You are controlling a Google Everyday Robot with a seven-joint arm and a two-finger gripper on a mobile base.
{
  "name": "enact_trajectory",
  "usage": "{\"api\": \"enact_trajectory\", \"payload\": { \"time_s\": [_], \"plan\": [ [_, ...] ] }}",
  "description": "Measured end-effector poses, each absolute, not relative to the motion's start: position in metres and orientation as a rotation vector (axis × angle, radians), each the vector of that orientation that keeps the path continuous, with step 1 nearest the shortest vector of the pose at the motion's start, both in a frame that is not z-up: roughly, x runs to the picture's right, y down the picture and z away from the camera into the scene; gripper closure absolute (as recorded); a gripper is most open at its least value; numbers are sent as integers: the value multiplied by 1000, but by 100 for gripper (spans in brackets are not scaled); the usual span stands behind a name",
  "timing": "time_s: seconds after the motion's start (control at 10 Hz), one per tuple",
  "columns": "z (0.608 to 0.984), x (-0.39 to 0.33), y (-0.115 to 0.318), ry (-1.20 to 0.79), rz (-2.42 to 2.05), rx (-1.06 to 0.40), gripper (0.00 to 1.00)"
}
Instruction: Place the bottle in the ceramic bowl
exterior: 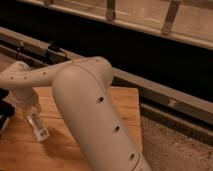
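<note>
A small clear bottle (38, 126) with a white label hangs tilted just above the wooden table (125, 107) at the lower left. My gripper (30, 112) sits at the end of the white arm (85, 100), directly over the bottle's upper end and shut on it. The thick arm runs across the middle of the view and covers much of the tabletop. The ceramic bowl is hidden, probably behind the arm.
A dark object (4, 112) sits at the left edge beside the gripper. Behind the table run metal rails (165, 95) with black cables (52, 49). Right of the table's edge the floor is gravelly (172, 147).
</note>
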State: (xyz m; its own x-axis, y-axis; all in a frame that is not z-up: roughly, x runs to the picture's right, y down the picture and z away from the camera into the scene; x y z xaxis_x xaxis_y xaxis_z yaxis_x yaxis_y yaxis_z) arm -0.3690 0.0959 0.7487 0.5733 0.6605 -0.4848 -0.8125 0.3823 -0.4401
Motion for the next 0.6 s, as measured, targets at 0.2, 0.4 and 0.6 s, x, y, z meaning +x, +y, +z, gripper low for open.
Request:
{"api": "enact_trajectory", "payload": {
  "time_s": [0.2,0.4,0.6],
  "plan": [
    [739,-337,32,224,979,-631,100],
    [736,-299,2,231,1028,-589,100],
    [735,-301,1,221,1035,-590,100]
  ]
}}
